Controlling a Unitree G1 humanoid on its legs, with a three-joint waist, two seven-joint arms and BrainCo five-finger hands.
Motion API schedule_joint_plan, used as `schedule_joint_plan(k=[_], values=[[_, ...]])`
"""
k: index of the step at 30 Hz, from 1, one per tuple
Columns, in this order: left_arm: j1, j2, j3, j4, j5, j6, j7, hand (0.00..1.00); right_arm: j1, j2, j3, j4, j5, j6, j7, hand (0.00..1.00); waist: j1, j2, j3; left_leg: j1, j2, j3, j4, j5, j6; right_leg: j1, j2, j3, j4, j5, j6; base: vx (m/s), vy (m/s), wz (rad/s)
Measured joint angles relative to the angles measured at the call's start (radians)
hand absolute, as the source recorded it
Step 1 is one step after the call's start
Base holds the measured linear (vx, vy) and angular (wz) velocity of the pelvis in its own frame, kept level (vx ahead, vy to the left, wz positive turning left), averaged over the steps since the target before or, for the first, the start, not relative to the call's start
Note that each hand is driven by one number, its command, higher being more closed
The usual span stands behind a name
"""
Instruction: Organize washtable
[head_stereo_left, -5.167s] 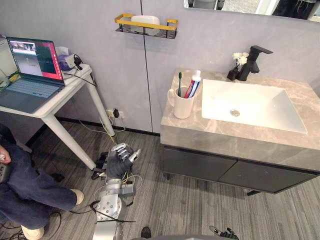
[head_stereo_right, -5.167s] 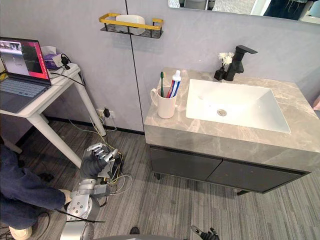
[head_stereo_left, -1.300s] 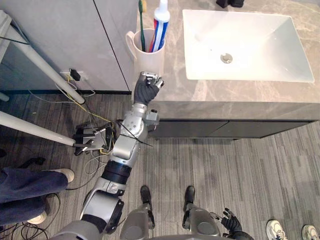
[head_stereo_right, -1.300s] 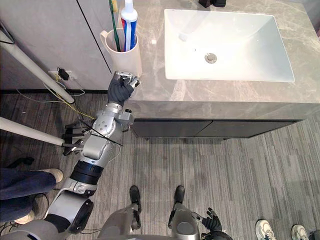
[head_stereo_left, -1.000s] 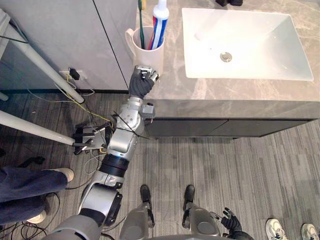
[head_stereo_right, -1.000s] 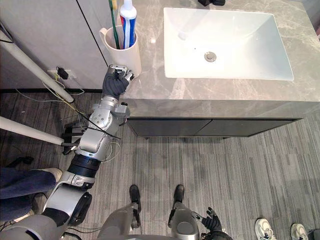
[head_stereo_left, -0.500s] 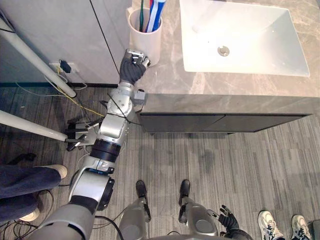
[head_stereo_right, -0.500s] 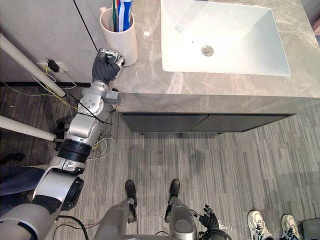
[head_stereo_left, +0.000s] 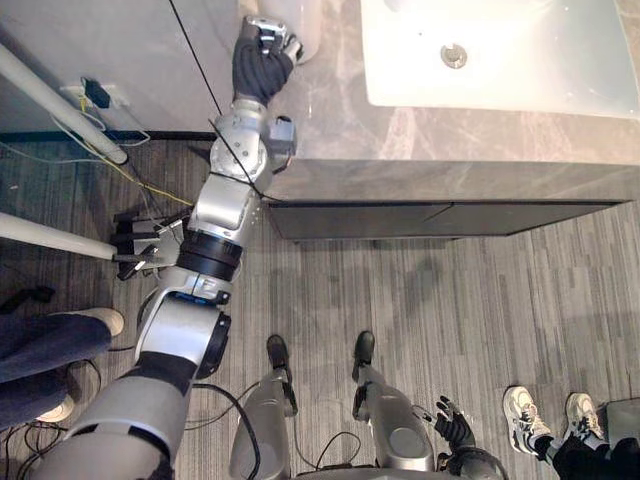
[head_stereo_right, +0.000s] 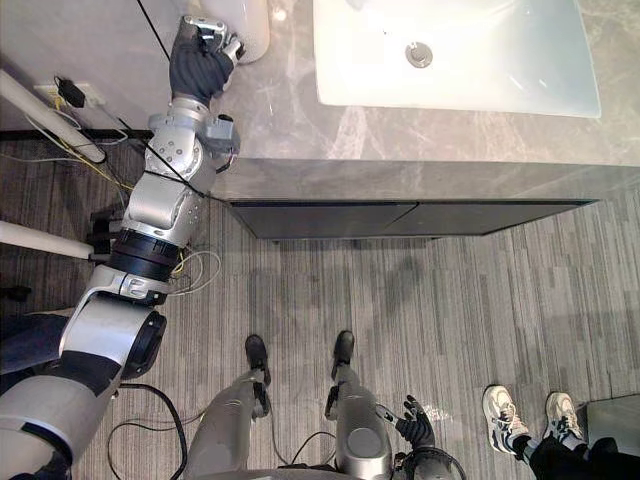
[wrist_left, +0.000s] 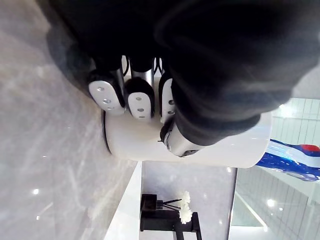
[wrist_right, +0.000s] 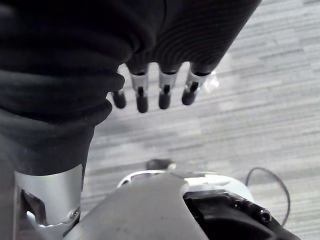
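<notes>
Head eyes overlook washtable (head_stereo_left: 330, 120); wrist cameras sit close.

Silver-grey left arm (head_stereo_left: 222, 205), dark ribbed covers (wrist_right: 75, 60), right hand's (wrist_right: 141, 90) silver dark-tipped fingers (wrist_right: 165, 94).

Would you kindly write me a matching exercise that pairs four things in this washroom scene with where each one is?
Things:
1. left hand
2. right hand
3. sink
4. person's shoes

Places:
A. set into the stone counter
B. hanging low above the floor, fingers relaxed
C. up against the white cup
D. standing on the floor at the robot's right

Pairs: 1-C; 2-B; 3-A; 4-D
</notes>
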Motion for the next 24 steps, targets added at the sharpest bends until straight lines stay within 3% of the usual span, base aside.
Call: schedule_joint_plan(k=[7,20,24], values=[[-0.188,-0.013,-0.022,0.148,0.013,0.000,0.004,1.00,-0.063,-0.009,-0.003,0.047,0.011,0.002,-0.023,0.00,-0.003,-0.001,0.047,-0.013,-0.003,0.002,0.000,0.002,0.003,-0.018,-0.003,0.004,0.005,0.002,0.003,0.00,0.001,-0.01],[-0.477,0.097,-0.025,0.339,0.039,0.010,0.021,1.00,-0.139,-0.022,0.003,0.075,0.048,0.001,-0.041,0.00,-0.021,-0.006,0.119,-0.068,-0.004,0.013,-0.004,0.015,0.018,-0.077,-0.003,0.019,0.000,0.024,-0.001,-0.01,0.000,-0.02],[-0.558,0.173,-0.035,0.414,0.036,0.012,0.019,1.00,-0.172,-0.026,0.004,0.093,0.070,0.000,-0.042,0.00,-0.025,-0.007,0.121,-0.104,-0.005,0.020,-0.006,0.026,0.024,-0.112,-0.003,0.026,-0.013,0.046,-0.005,-0.05,-0.005,-0.04]])
